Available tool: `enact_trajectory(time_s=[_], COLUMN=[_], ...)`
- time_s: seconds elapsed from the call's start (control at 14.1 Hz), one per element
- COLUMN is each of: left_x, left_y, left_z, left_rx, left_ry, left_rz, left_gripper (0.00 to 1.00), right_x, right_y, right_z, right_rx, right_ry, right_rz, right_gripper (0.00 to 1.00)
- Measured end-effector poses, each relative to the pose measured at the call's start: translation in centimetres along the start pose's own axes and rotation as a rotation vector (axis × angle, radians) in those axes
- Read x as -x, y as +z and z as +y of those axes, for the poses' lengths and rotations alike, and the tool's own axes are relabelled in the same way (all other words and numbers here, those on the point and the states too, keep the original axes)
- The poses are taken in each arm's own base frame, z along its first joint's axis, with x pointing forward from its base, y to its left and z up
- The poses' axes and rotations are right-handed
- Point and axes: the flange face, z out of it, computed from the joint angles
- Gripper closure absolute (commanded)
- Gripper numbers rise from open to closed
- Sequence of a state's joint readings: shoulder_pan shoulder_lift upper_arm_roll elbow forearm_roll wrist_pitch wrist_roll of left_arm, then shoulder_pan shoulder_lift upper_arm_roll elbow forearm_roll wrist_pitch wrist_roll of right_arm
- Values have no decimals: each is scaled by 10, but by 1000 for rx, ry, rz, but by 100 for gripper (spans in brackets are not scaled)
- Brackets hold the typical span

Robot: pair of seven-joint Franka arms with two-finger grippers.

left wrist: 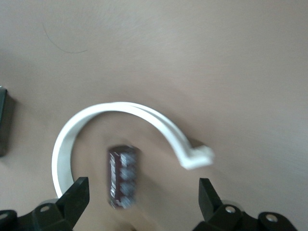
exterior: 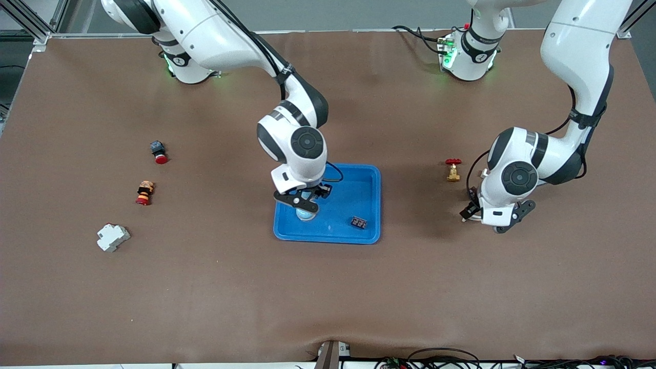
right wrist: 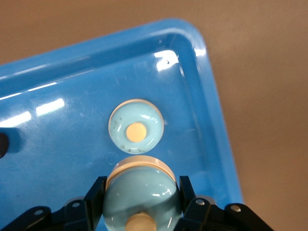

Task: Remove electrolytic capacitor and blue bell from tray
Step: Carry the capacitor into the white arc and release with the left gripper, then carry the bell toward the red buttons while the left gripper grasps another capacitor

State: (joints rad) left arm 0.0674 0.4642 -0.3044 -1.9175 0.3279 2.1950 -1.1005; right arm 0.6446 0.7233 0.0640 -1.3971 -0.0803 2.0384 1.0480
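Two parts to account for, one already out of the tray (exterior: 370, 180) by the look of it.

Toward the right arm's end of the bench (exterior: 328, 307), well apart from the tray: a white block (exterior: 113, 237), a red-and-yellow part (exterior: 145, 192), a red-capped button (exterior: 159, 151). Leave alone; pick bare bench short of them as the drop spot.

Next, the right gripper (exterior: 306, 207) raised above the tray, jaws clamped on the blue bell (right wrist: 142, 199) across its rounded sides, at the tray's end nearer the right arm. Stay high enough to clear the raised rim while carrying sideways. Hold the squeeze steady: smooth dome, likely slippery. Move slowly, with no tilt.

On the tray floor below the bell, a second pale-blue disc (right wrist: 136, 131): reflection or separate piece, impossible to tell. Worth a check before calling the tray done. Avoid the small dark part (exterior: 359, 222) in the corner nearer the left arm.

Then a brass valve (exterior: 453, 170) on the bench.

Last, the left gripper (left wrist: 142, 197) low over the bench toward the left arm's end, jaws wide apart, the electrolytic capacitor (left wrist: 122, 177) lying between them, untouched, inside the arc of a white clip (left wrist: 120, 108). Withdraw straight up, without brushing either.
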Motion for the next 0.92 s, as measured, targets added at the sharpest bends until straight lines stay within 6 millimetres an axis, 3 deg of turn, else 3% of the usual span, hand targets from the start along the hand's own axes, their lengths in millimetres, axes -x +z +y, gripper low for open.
enact_trajectory(time_s=[0.07, 0.14, 0.21, 0.28, 0.42, 0.64, 0.92], left_x=[8, 19, 31, 45, 74, 111, 147], left_y=[-26, -52, -75, -93, -110, -97, -61], left_z=[17, 35, 54, 71, 108, 156, 207], left_rx=[15, 35, 61, 87, 137, 166, 248], left_ry=[-16, -30, -28, -15, -12, -88, -233], left_rz=[10, 23, 40, 53, 40, -14, -58], left_gripper=[0, 14, 17, 16, 16, 5, 10], right_x=[-12, -25, -37, -50, -76, -101, -102], right_y=[-12, -25, -37, -47, -60, -63, -47], right_z=[12, 26, 40, 57, 98, 163, 238], right_rx=[7, 15, 19, 20, 21, 25, 7], right_ry=[-29, -58, -89, -123, -195, -278, -378], right_rz=[-12, -24, -32, -36, -44, -66, -57], right_gripper=[100, 100, 100, 100, 100, 100, 100])
